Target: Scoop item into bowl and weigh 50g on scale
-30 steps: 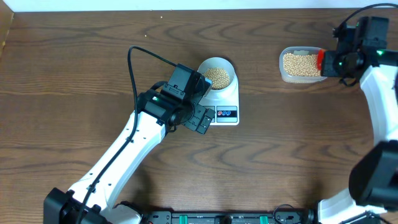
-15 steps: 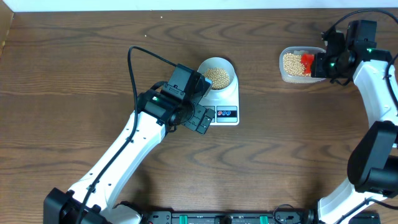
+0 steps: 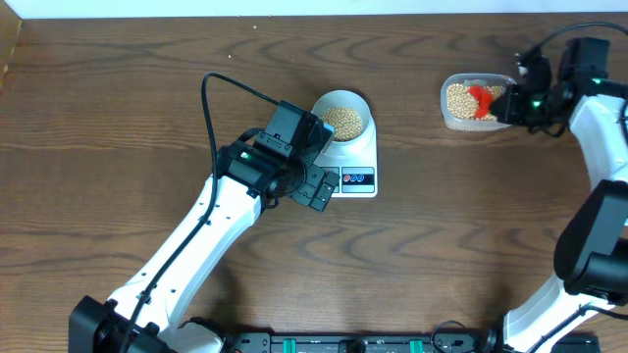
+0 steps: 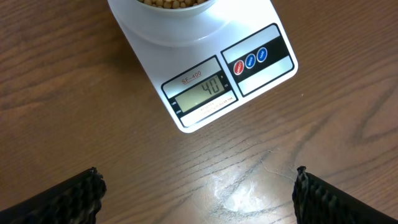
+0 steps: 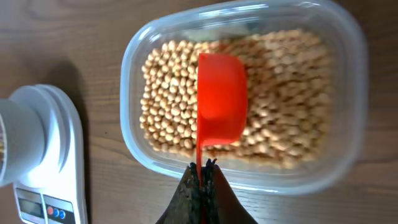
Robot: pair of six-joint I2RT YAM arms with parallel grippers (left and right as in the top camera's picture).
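The pale bowl [image 3: 343, 116] holds tan beans [image 3: 342, 121] and stands on the white scale [image 3: 355, 162]. In the left wrist view the scale's display [image 4: 202, 91] reads 40. My left gripper [image 4: 196, 196] is open and empty, hovering over bare table just in front of the scale. My right gripper [image 5: 203, 171] is shut on the handle of a red scoop [image 5: 221, 102], whose empty cup hangs over the beans [image 5: 280, 118] in the clear tub [image 5: 348, 81]. The scoop [image 3: 480, 99] also shows in the overhead view.
The clear plastic tub [image 3: 446, 110] of beans stands at the back right, well apart from the scale. The left arm [image 3: 211, 230] stretches across the table's middle left. A black cable [image 3: 208, 98] loops above it.
My right gripper has carried the red scoop leftward, from the tub's right edge to over the beans inside it. The left arm, bowl and scale have not moved.
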